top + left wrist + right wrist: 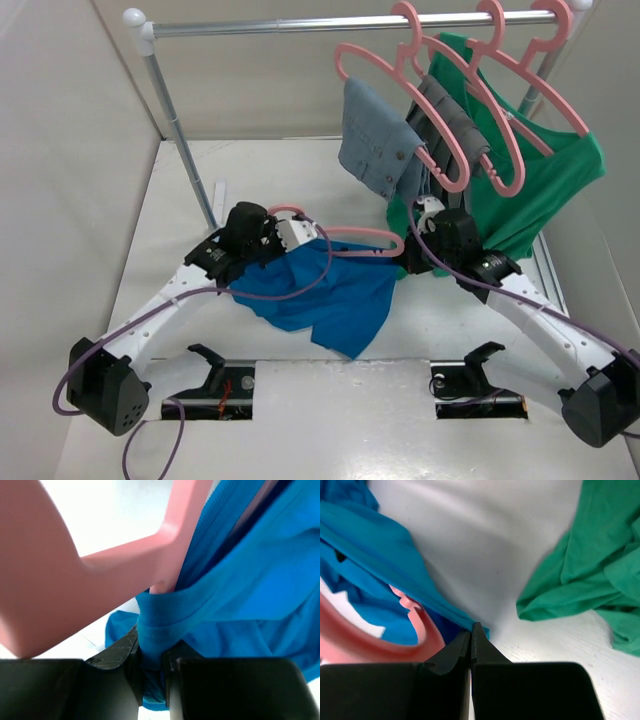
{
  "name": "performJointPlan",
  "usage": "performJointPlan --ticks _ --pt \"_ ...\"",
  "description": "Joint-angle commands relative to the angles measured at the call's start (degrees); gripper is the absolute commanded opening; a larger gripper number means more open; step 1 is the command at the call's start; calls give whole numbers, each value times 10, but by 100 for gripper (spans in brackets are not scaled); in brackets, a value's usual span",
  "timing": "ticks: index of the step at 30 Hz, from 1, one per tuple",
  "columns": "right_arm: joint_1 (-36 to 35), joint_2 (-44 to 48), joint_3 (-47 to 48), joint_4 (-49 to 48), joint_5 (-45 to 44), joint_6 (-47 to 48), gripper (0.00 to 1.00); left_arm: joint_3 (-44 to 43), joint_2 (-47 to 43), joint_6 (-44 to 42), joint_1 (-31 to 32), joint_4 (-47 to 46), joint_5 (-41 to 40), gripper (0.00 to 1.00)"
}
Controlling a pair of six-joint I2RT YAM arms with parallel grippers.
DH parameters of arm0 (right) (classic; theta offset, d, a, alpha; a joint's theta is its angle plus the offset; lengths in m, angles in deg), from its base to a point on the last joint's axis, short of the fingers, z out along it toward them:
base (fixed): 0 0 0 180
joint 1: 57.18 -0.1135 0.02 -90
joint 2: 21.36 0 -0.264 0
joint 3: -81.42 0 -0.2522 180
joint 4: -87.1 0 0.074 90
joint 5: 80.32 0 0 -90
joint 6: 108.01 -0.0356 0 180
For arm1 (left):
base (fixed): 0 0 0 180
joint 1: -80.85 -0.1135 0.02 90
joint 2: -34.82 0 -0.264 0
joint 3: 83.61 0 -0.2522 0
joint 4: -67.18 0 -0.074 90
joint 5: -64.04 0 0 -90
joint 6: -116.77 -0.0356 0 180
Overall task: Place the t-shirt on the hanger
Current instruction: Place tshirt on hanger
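Note:
The blue t-shirt [330, 295] is held up off the table between my arms, with the pink hanger [360, 238] pushed partly into it. My left gripper [295, 235] is shut on the t-shirt's ribbed collar [160, 625]. In the left wrist view the gripper [152, 655] holds the collar right under the hanger's arm [125, 555]. My right gripper [412, 255] is at the hanger's right end. In the right wrist view its jaws [471, 630] are pressed together on the t-shirt's thin edge [370, 540]. The hanger's notched arm [427, 635] lies just left of them.
A metal clothes rail [300, 25] crosses the back. It carries pink hangers with a denim garment [375, 140], a grey garment [450, 125] and a large green shirt [540, 190]. The green shirt drapes onto the table to the right of my right gripper [590, 570].

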Motion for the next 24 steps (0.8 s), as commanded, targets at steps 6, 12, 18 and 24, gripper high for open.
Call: performJointPlan --ticks 6,12,18,24 --pt "136 55 -13 119 -98 52 0 31 -88 -94 -64 13 -158 0" --pt "150 66 26 119 -90 64 0 63 -99 -139 -54 55 -127 0" --pt "124 72 64 147 -90 83 0 35 -12 -100 -49 70 -132 0" --pt "42 79 75 106 -65 88 0 13 26 -114 -7 63 -150 0"
